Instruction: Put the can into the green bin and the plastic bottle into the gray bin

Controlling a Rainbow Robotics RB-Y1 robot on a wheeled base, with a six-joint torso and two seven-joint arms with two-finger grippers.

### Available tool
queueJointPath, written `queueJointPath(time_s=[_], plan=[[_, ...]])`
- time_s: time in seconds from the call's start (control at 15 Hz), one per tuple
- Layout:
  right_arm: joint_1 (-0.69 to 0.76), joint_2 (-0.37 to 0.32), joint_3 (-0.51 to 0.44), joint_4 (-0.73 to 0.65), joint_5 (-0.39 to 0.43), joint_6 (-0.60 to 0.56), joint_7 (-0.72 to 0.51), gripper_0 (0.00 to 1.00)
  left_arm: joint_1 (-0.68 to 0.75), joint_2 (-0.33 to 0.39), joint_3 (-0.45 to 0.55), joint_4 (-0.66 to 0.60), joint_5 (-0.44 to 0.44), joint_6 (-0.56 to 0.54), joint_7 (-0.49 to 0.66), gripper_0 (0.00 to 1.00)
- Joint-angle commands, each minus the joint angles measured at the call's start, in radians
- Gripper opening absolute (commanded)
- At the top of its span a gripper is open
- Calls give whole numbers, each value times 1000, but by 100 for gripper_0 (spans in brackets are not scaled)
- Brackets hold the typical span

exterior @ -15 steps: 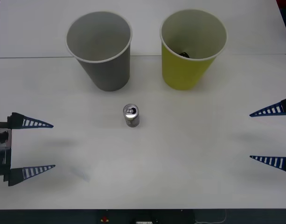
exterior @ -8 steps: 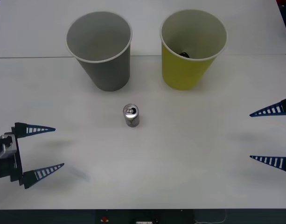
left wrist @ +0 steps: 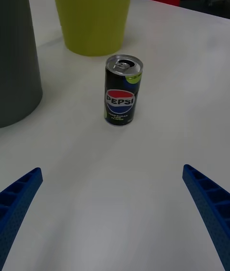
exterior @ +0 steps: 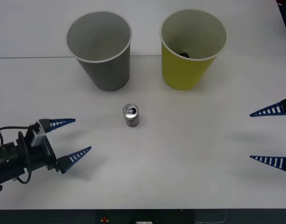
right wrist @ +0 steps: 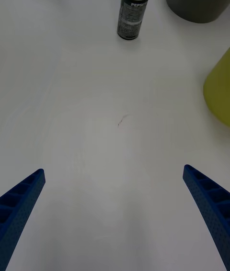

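The small silver metal can [exterior: 131,115] with its dark label is standing upright on the white table [exterior: 189,154], in front of the gray paper-cup-shaped bin [exterior: 100,51] and the yellow-green bin [exterior: 191,51], so its drop is not yet done. The left gripper [exterior: 70,138] is pointing at it with fingers spread, gripping nothing; the right gripper [exterior: 269,135] is waiting open at the table's right edge.

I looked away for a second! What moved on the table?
The left tool, open, slid in from the table's left edge toward the can, not touching it. The can, gray bin, green bin and open right tool stayed put.
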Motion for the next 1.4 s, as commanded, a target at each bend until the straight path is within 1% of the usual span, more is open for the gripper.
queueJointPath(time_s=[0.07, 0.13, 0.33, 0.67, 0.93, 1.27, 1.4], plan=[[0, 0, 0, 0, 0, 0, 0, 100, -32, -38, -54, 0, 40, 76, -9, 100], [0, 0, 0, 0, 0, 0, 0, 100, -42, -51, -64, 0, 41, 96, -10, 100], [0, 0, 0, 0, 0, 0, 0, 100, -72, -75, -119, 1, 86, 162, -18, 100], [0, 0, 0, 0, 0, 0, 0, 100, -137, -129, -185, 14, 86, 238, -30, 100], [0, 0, 0, 0, 0, 0, 0, 100, -226, -212, -225, 133, 70, 235, -53, 100], [0, 0, 0, 0, 0, 0, 0, 100, -316, -296, -267, 238, 67, 235, -79, 100], [0, 0, 0, 0, 0, 0, 0, 100, -347, -315, -288, 254, 67, 255, -85, 100]])
